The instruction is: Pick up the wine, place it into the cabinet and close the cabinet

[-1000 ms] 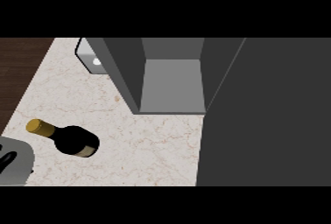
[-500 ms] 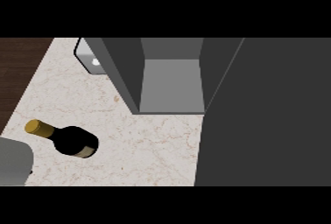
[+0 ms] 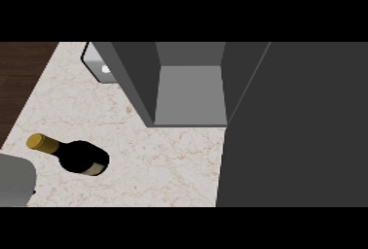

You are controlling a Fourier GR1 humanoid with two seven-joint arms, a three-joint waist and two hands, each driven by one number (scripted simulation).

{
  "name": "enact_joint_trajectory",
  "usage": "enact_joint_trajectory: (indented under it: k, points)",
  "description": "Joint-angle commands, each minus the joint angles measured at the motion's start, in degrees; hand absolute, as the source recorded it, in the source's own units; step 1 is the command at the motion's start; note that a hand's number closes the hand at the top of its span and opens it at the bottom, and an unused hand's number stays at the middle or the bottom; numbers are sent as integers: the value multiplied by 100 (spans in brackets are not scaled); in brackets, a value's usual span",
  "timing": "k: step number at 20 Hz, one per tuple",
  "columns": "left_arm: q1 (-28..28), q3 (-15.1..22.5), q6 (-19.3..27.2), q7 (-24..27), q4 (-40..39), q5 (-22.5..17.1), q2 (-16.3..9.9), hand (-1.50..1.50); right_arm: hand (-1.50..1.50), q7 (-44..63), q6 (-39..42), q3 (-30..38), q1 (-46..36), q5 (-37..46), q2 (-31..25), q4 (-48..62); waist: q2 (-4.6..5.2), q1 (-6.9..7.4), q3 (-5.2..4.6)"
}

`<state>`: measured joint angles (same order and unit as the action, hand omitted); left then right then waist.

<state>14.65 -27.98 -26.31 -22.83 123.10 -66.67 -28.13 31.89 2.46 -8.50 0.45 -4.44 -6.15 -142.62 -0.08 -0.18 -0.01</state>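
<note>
Head view, steeply down onto a pale marbled table. Far left: a strip of dark wood floor beyond the table's edge. Lower left corner: a grey object on the table, only part of it showing; no black fingers visible on it, so neither hand seen in this view and nothing to say about open or curled. Just right of that object, close but not clearly touching: the wine, a dark bottle with a gold-capped neck pointing up-left and a pale label band on its lower right side, standing on the table and seen from above, well apart from the cabinet. Upper left of centre: a small grey object with a white spot, partly hidden behind the cabinet's left wall, too little shown to name. Centre top: the cabinet, open, grey inner floor and dark side walls in sight. Right: a broad dark grey panel, apparently the cabinet's open door, covering the whole right side.
</note>
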Motion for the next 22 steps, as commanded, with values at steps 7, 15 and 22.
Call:
enact_joint_trajectory:
  k: [7,15,22]
  points:
    - [-230,180,-692,-198,-1067,511,310,-150,-150,100,99,106,307,-249,50,-646,-2,4,1]
    - [-959,412,-1545,208,-2681,1446,531,-150,-150,518,60,233,-329,-436,13,-477,13,-28,-5]
    - [-1250,115,-1973,895,-3503,2382,793,-150,-150,744,183,159,-58,-436,-59,-878,7,-53,-6]
